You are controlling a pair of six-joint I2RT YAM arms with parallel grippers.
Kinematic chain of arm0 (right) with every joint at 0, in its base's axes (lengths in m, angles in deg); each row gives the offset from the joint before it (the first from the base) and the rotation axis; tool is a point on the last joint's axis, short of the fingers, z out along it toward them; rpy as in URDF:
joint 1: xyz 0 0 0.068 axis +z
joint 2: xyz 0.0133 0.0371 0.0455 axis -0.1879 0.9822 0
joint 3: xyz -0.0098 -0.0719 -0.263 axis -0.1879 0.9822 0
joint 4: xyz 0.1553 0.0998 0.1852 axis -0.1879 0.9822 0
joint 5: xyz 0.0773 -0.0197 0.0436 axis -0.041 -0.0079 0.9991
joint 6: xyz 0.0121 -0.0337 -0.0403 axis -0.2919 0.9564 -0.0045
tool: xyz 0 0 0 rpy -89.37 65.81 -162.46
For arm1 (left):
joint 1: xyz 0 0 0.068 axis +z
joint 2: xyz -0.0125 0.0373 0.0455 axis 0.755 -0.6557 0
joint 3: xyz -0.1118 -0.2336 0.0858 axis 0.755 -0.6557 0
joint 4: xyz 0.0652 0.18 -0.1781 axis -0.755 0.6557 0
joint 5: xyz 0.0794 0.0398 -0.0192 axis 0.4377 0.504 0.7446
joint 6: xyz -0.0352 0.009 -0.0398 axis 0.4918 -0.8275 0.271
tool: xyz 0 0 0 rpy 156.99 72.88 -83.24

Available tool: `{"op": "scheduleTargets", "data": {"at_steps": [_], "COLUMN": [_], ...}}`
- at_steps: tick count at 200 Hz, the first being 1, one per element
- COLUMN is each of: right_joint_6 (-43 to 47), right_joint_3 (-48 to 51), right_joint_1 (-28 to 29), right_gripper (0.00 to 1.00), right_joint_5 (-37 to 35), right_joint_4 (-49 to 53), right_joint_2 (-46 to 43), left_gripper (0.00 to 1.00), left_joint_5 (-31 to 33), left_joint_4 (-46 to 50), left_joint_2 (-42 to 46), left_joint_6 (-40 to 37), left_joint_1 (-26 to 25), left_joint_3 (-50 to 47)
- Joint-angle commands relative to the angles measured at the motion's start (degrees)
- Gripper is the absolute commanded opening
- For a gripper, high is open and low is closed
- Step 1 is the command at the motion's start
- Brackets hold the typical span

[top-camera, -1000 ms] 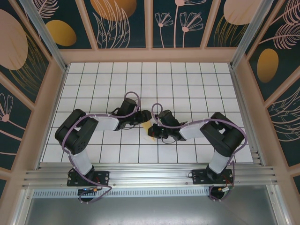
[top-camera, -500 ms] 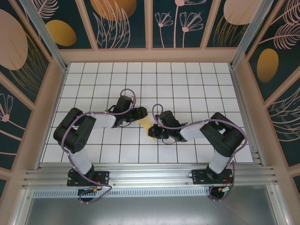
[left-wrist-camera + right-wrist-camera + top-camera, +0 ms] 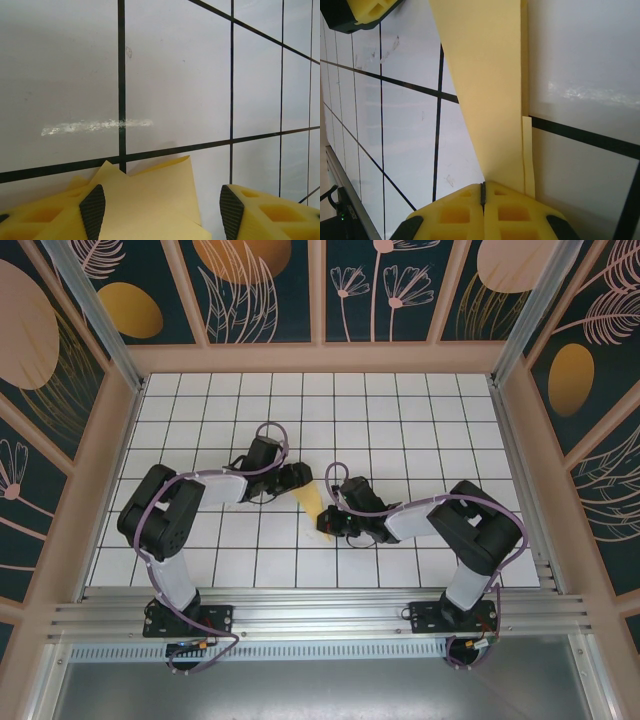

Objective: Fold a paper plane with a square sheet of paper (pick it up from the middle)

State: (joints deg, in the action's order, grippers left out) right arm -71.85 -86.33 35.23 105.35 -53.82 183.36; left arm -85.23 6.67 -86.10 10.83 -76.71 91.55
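Observation:
The square sheet of paper [image 3: 311, 498] is now a narrow, creased pale-yellow shape lying between the two grippers at mid-table. My right gripper [image 3: 324, 524] is shut on its pointed near end. In the right wrist view the folded sheet [image 3: 487, 75] runs up from the closed right gripper [image 3: 482, 192]. My left gripper [image 3: 301, 479] is open at the sheet's far end. In the left wrist view the left gripper [image 3: 162, 212] straddles the paper's edge [image 3: 155, 195], its fingertips [image 3: 93, 212] well apart and not pressing it.
The white grid-tiled table [image 3: 400, 420] is walled by a wooden frame with patterned panels [image 3: 320, 290]. An aluminium rail [image 3: 320, 615] runs along the near edge by the arm bases. A scuff mark [image 3: 95, 126] shows on a tile ahead of the left gripper.
My left gripper has drawn back to the left and opened slightly, uncovering more of the yellow paper. The right gripper stays shut in place on the paper's tip.

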Motion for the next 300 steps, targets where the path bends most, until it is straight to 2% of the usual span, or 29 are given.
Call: {"op": "scheduleTargets", "data": {"at_steps": [1, 56, 78, 111, 124, 145, 175, 195, 216, 248, 300], "right_joint_6": [1.03, 1.3, 1.38, 0.71, 0.0, -2.17, -5.2, -5.7, -5.33, -3.61, -1.41], "right_joint_3": [3.98, 3.63, 3.28, 3.35, 3.9, 5.1, 6.11, 6.06, 5.84, 4.99, 1.16], "right_joint_1": [0.08, 0.08, 0.08, 0.19, 0.69, 2.03, 4.49, 5.0, 5.0, 4.67, 4.12], "right_gripper": [0.0, 0.0, 0.0, 0.0, 0.0, 0.0, 0.0, 0.0, 0.0, 0.05, 0.07], "right_joint_5": [0.24, 0.39, 0.66, 1.64, 2.47, 2.98, 1.64, 0.47, -0.12, 0.78, 2.17], "right_joint_4": [15.27, 15.29, 15.03, 13.84, 12.55, 10.93, 9.79, 9.71, 9.59, 9.47, 9.95], "right_joint_2": [2.59, 2.61, 2.76, 2.15, 1.12, -1.39, -5.22, -8.22, -11.54, -15.15, -11.7], "left_gripper": [0.65, 0.66, 0.67, 0.66, 0.64, 0.6, 0.58, 0.58, 0.59, 0.59, 0.59], "left_joint_5": [4.61, 6.94, 6.06, 0.03, -3.29, -5.16, -3.79, -1.57, -2.67, -2.29, -1.43], "left_joint_4": [1.61, 7.44, 9.5, 6.35, 2.42, -2.25, -2.71, -4.15, -9.16, -9.72, -11.23], "left_joint_2": [-2.43, -0.46, 1.73, 9.09, 12.18, 16.36, 17.2, 16.79, 15.58, 13.42, 9.9], "left_joint_6": [-3.02, -3.6, -3.76, 0.15, 3.29, 8.1, 10.84, 12.71, 14.96, 14.29, 14.12], "left_joint_1": [2.08, 5.26, 5.91, 5.8, 5.64, 3.03, -4.35, -7.29, -8.83, -9.93, -9.93], "left_joint_3": [1.82, 5.87, 7.48, 4.22, -0.45, -6.08, -7.31, -8.92, -11.21, -11.1, -11.98]}}
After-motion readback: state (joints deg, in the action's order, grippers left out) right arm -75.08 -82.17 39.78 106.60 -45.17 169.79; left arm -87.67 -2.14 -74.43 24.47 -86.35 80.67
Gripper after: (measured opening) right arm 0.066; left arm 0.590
